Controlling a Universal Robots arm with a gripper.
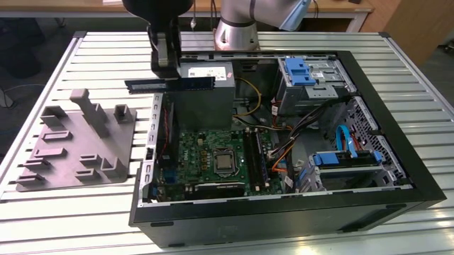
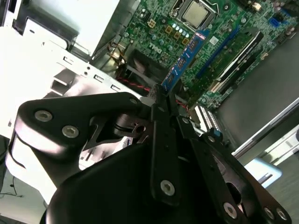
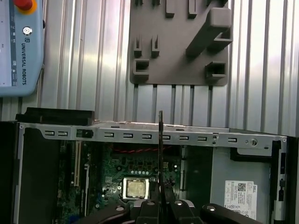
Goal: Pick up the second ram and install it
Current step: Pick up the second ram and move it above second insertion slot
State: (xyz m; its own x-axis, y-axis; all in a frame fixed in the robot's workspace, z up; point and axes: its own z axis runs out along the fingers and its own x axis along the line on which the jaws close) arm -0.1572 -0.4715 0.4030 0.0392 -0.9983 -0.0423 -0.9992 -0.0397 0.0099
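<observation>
1 memory stick point(image 1: 170, 84) hung in the air, pinched from above between the jaws; we judged this grip left its contact edge free to meet a slot. In the exterior view it lay level over the wall of the open computer case point(image 1: 284, 218) on that view's left, between the grey tray point(image 1: 64, 159) on the tabletop point(image 1: 85, 218) and the motherboard point(image 1: 206, 149). In the first wrist view we saw the stick point(image 3: 160, 149) edge-on across the case rail. In the second wrist view the stick point(image 2: 184, 59) reached out over the motherboard, well apart from the slots.
</observation>
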